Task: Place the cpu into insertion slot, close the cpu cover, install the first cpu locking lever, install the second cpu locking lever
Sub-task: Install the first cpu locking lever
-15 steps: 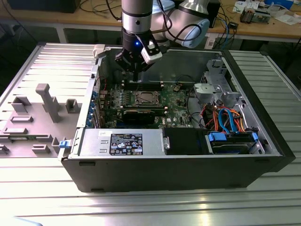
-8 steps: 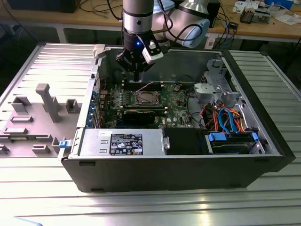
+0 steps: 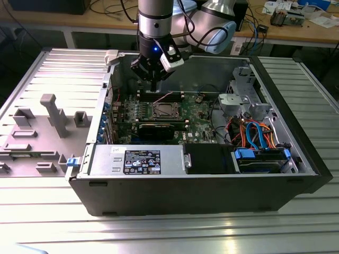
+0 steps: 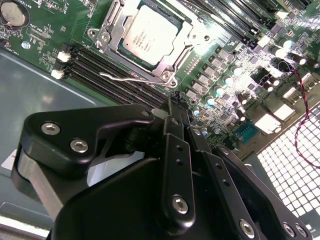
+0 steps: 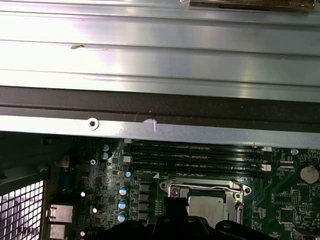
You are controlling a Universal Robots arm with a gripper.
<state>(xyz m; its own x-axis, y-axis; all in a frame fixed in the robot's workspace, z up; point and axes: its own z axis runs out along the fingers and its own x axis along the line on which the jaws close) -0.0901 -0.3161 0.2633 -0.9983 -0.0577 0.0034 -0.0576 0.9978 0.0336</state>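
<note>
Gripper (image 3: 153,80) fingers are hanging pressed together with nothing between them, poised above the green motherboard (image 3: 198,114) inside the open computer case (image 3: 212,196), close over the socket area. In the second wrist view the two dark fingertips (image 4: 172,107) are meeting just above the row of black memory slots (image 4: 107,70) that runs beside the insertion slot (image 4: 107,37).

The cpu (image 4: 150,34) is already lying in the insertion slot, its silver-grey top facing up, and the cpu cover (image 4: 187,40) is sitting down around it as a metal frame with the chip showing through its window. A thin wire lever (image 4: 122,77) is sticking up from the edge of the socket, apparently not yet tucked under its catch; whether the other lever is latched is not clear from these views.

Judging from this, the risk is in the lever work: closed fingertips are offering only a narrow pushing edge, so they could be slipping off the springy wire and striking the memory slots or the small capacitors (image 4: 220,90) nearby. Pressing down while the cover is sitting slightly askew could also be loading the chip unevenly against the socket pins.
</note>
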